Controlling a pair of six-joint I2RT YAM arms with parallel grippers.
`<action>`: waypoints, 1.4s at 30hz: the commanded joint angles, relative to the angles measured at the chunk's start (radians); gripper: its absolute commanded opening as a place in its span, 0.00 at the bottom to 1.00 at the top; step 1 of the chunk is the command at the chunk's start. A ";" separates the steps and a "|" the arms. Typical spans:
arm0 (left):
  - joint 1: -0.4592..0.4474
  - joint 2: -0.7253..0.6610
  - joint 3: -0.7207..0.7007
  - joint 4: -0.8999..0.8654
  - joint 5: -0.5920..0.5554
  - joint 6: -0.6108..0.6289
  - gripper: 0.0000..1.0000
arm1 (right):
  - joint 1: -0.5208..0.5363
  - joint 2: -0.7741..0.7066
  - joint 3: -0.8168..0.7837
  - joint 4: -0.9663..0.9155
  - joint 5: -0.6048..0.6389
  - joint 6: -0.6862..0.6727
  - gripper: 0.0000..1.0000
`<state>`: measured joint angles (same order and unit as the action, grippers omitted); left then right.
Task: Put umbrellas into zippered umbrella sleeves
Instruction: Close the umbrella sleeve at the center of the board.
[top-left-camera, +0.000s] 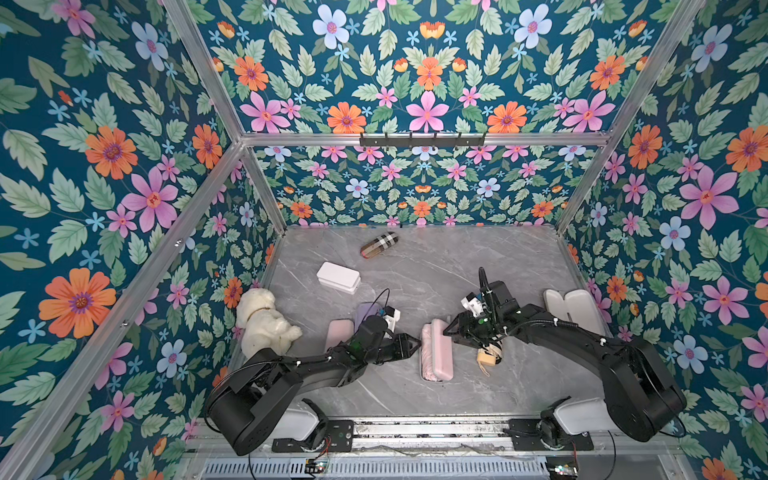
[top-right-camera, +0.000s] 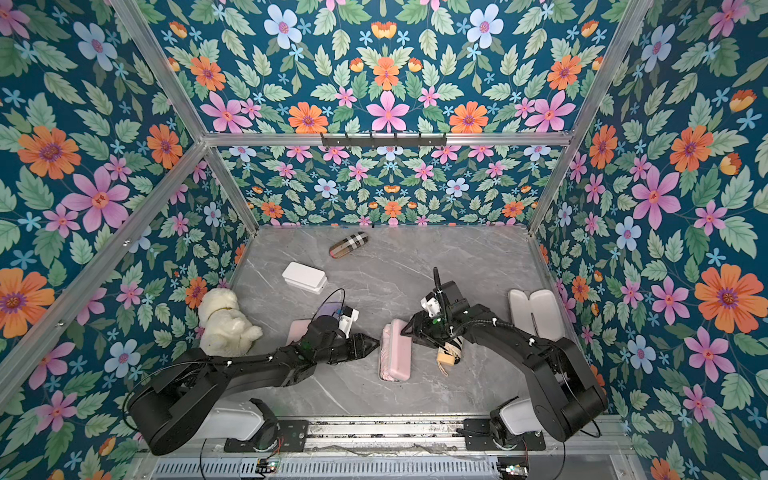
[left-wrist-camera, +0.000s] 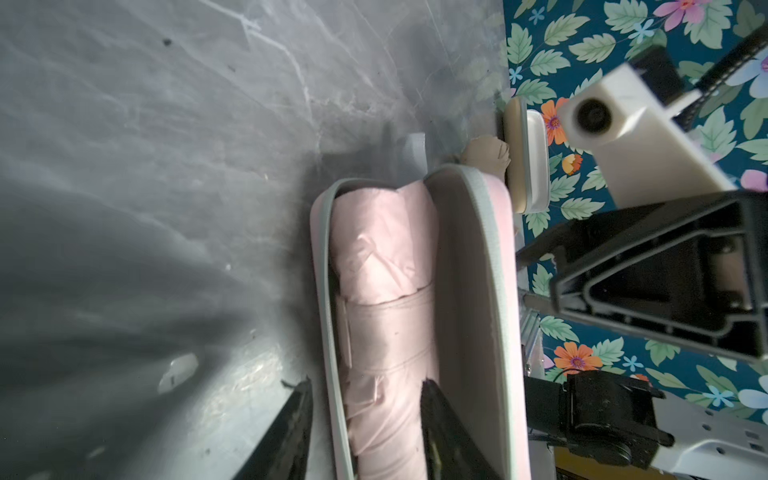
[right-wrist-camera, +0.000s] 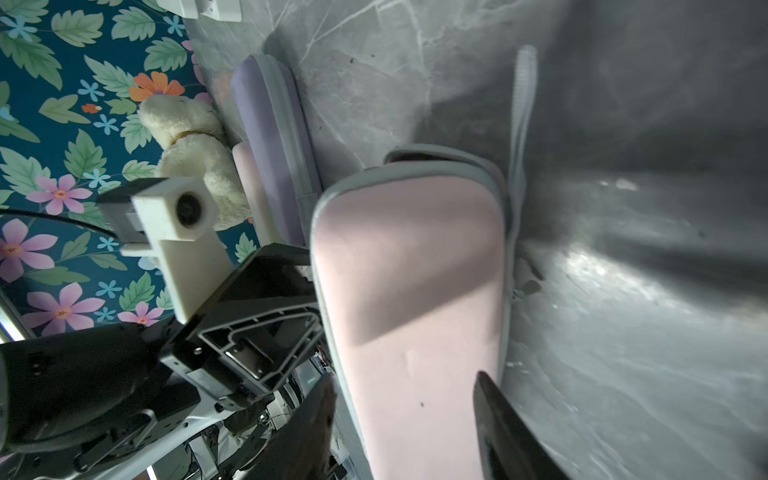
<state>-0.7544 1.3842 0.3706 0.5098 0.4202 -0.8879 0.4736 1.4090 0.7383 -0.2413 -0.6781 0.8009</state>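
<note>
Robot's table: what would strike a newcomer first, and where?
The bright floral walls surround everything. Centred on the table, a pink sleeve lies half open with a pink umbrella inside, left gripper and right gripper flanking it. A white plush toy sits at its left edge.

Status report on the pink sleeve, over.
Left tool open, astride pink umbrella and pink sleeve base wall. Right tool straddles half-raised lid, grip unclear. Umbrella seated inside, sleeve unzipped. Cream umbrella close beside, under right arm.
</note>
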 joint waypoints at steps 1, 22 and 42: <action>0.000 0.054 0.014 0.008 0.014 0.034 0.38 | -0.003 0.006 -0.021 0.016 -0.011 -0.003 0.48; 0.021 0.070 -0.014 -0.020 0.021 0.070 0.24 | 0.149 0.162 0.063 -0.175 0.336 0.005 0.44; -0.072 0.150 0.026 0.004 0.011 0.055 0.58 | 0.081 0.069 0.026 -0.080 0.089 -0.052 0.55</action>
<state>-0.8257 1.5249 0.4110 0.5316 0.4324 -0.8421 0.5842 1.5230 0.7860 -0.2962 -0.5095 0.7914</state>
